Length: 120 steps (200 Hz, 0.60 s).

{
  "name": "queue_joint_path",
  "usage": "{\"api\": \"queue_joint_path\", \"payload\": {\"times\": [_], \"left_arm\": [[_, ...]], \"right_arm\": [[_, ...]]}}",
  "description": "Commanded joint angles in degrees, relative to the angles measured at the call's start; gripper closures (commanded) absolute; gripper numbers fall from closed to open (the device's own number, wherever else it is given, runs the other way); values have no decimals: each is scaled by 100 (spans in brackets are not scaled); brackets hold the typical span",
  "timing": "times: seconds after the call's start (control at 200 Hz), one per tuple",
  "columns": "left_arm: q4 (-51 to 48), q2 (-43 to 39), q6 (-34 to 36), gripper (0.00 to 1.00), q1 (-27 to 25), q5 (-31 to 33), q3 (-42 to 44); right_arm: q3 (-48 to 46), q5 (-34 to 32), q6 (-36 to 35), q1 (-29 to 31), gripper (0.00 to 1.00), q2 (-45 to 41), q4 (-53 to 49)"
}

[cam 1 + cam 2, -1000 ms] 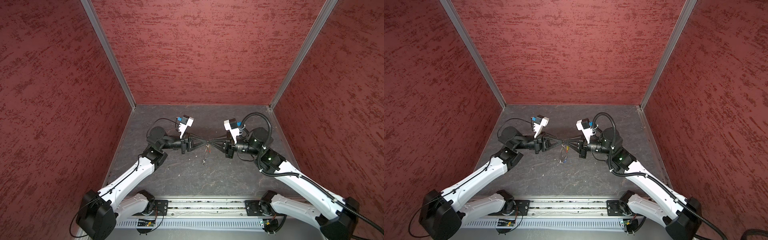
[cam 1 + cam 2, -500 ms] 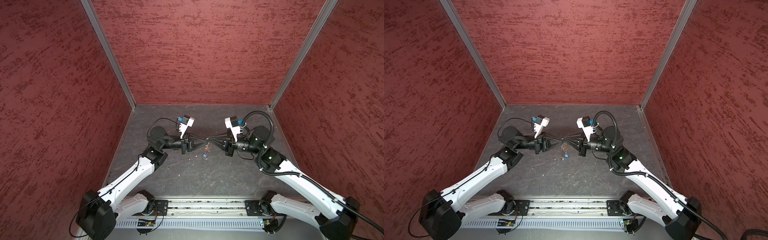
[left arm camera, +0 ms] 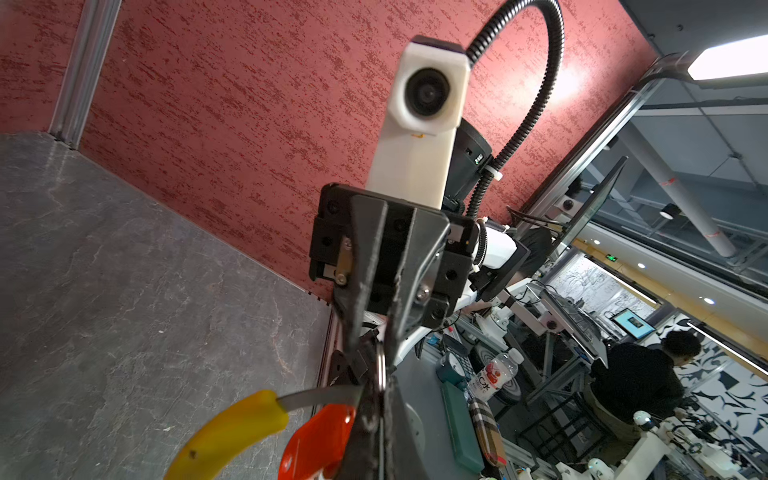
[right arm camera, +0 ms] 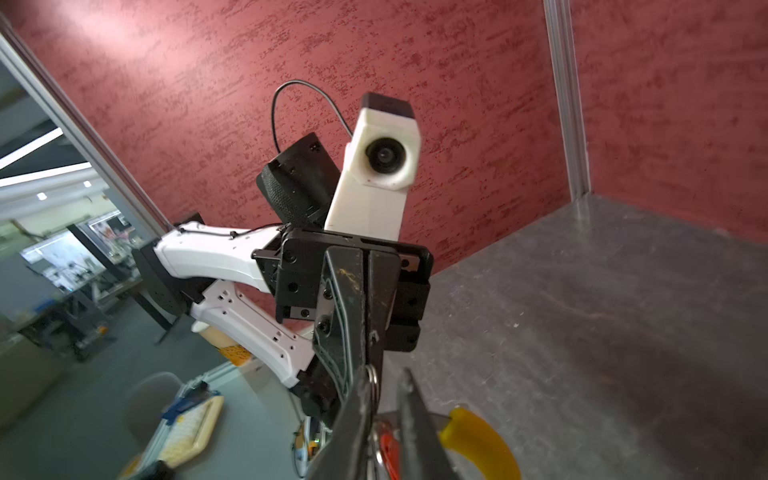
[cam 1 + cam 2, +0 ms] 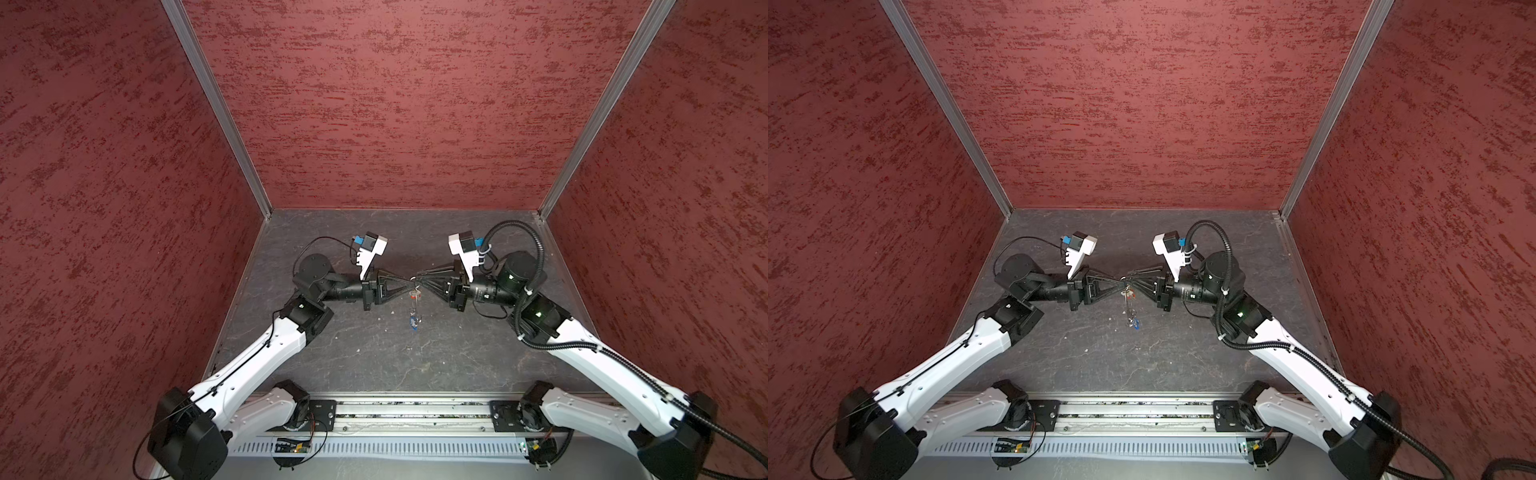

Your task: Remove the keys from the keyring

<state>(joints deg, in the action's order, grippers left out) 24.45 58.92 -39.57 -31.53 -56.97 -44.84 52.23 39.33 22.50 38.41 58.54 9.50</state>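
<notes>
Above the middle of the grey worktop (image 5: 374, 365), my two arms meet tip to tip. The left jaws are pressed together on a silver ring (image 3: 380, 365) of the keyring (image 3: 232, 428), whose curved yellow part is cut off by the edge of both wrist views. The right jaws stand slightly apart, just beside that ring. A key with a red tag (image 5: 414, 296) hangs right under the tips; a key with a blue tag (image 5: 412, 322) dangles lower, and I cannot tell whether it touches the worktop. Both key blades are too small to make out in both top views.
</notes>
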Motion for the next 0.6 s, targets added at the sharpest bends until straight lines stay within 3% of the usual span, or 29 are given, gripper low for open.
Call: {"api": "queue_joint_path", "payload": {"times": [0.0,0.11,0.235,0.426,0.596], "left_arm": [[-299,-265,280,100,-45,461,-174],[-524,-400,390,100,-59,776,-166],[-781,-560,600,100,-103,1081,-171],[-1007,-709,819,100,-209,1525,-157],[-1492,-776,1269,100,-442,1900,-300]], "right_arm": [[121,-567,-36,-27,61,-361,96],[-72,-1340,93,-27,44,-693,177],[-439,-1714,317,-30,39,-910,541],[-790,-1576,369,-27,35,-940,936],[-807,-886,507,-27,35,-647,1224]]}}
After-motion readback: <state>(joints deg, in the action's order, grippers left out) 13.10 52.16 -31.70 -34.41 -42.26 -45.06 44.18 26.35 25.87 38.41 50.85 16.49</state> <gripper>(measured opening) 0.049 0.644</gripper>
